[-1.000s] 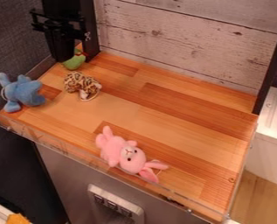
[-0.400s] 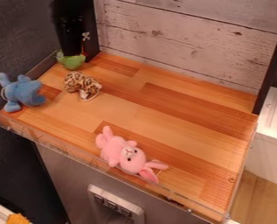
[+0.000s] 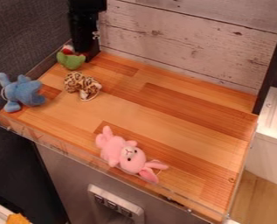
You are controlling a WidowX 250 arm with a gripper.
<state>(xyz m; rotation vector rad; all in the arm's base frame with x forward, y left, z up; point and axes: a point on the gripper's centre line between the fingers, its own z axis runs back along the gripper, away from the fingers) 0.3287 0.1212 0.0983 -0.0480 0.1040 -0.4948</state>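
Green plush toy (image 3: 71, 61) is seated at the far left corner of the surface (image 3: 164, 113) in the camera view, red-and-white part uppermost. The tool (image 3: 84, 53) is held low, just beside its right side as viewed, near the dark post (image 3: 96, 51). Contact can't be confirmed; opening can't be read from this angle, nor whether anything is gripped.

Step in hand is judged to be work on the green toy at close range. Suggested handling:
- Grip state to be verified before any lift; no hold should be assumed.
- If a grasp is needed, tool to be centred over the green body, not the red-and-white part, which may fold or slip.
- Closing to be done gently but fully; plush will be squashed before it is firmly held.
- Clearance from the post to be watched, as little room is left on that side.
- Straight lift preferred, so the leopard-print plush (image 3: 75, 81) nearby isn't dragged. Blue plush (image 3: 25, 92) by the left edge to be kept clear too.

Pink rabbit (image 3: 115, 148) is lying near the front edge, well apart; no allowance needed.
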